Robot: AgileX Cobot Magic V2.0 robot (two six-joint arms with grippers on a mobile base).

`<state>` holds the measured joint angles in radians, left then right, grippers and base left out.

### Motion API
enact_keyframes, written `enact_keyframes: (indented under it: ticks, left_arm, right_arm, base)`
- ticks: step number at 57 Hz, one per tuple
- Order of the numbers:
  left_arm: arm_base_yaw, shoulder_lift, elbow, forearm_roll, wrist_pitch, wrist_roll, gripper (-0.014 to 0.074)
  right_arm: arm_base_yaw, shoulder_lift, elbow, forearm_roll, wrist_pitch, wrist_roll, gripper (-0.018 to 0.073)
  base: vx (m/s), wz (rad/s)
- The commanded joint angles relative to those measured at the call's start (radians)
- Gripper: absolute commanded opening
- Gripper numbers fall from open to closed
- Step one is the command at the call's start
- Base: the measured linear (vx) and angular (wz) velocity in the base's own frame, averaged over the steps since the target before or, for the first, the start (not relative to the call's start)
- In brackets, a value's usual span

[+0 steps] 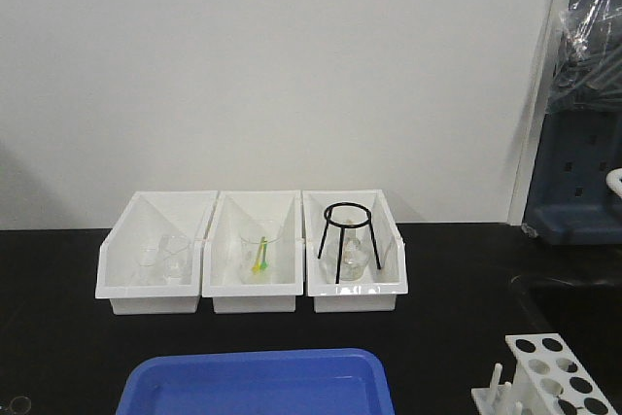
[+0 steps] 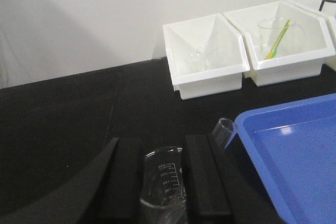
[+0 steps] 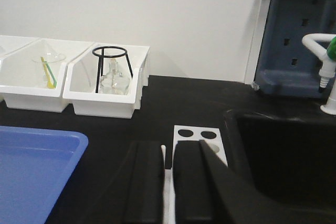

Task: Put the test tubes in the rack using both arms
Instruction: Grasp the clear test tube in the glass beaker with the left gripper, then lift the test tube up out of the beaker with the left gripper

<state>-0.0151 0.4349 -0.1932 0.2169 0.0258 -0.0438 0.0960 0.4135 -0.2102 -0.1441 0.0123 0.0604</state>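
Note:
One clear test tube [image 2: 224,129] leans with its open mouth up, clear of the left edge of the blue tray [image 2: 294,150], just right of my left gripper [image 2: 163,145]. That gripper is open. A graduated glass beaker [image 2: 163,177] shows between its fingers, and I cannot tell whether they touch it. The white rack [image 1: 559,376] with round holes and pegs stands at the front right and holds no tubes. My right gripper [image 3: 168,148] hovers in front of the rack [image 3: 199,136], jaws nearly together with a thin gap, holding nothing. Neither arm shows in the front view.
Three white bins [image 1: 155,293] stand along the back wall; they hold glassware, a beaker with coloured sticks, and a black tripod stand [image 1: 348,240]. The blue tray [image 1: 258,386] lies front centre. A black sink [image 3: 283,156] and a faucet [image 3: 328,72] are to the right of the rack.

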Motion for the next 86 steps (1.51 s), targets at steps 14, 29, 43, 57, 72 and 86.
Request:
enact_keyframes:
  ticks: [14,29,43,57,72,86]
  left_arm:
    - [-0.004,0.118,-0.033,0.0,-0.097,0.105,0.0463]
    - [-0.122,0.32,-0.033,0.026,-0.246,0.125,0.0468]
    - [-0.141,0.502,-0.034,0.043,-0.304,0.124,0.0468]
    - [-0.141,0.586,-0.055,0.041,-0.407,0.133,0.0468]
    - [-0.14,0.585,-0.149,0.005,-0.303,0.203,0.0468]
    - [-0.139,0.588,-0.165,0.005,-0.271,0.263,0.0468]
  right_arm:
    - [-0.006,0.054,-0.036,-0.009,-0.126,-0.004,0.0527]
    - [-0.006,0.054,-0.036,-0.009,-0.134,-0.004,0.0537]
    - [-0.006,0.054,-0.036,-0.009,-0.134,-0.004,0.0537]
    - [-0.006,0.054,-0.036,-0.009,-0.134,-0.004,0.0537]
    - [-0.006,0.054,-0.036,-0.01,-0.131,-0.004,0.0537]
    - [-0.006,0.054,-0.036,-0.01,-0.131,-0.004,0.0537]
  base:
    - [0.0,0.0]
    - [0.0,0.0]
    - [0.0,0.0]
    - [0.0,0.0]
    - [0.0,0.0]
    - [0.0,0.0]
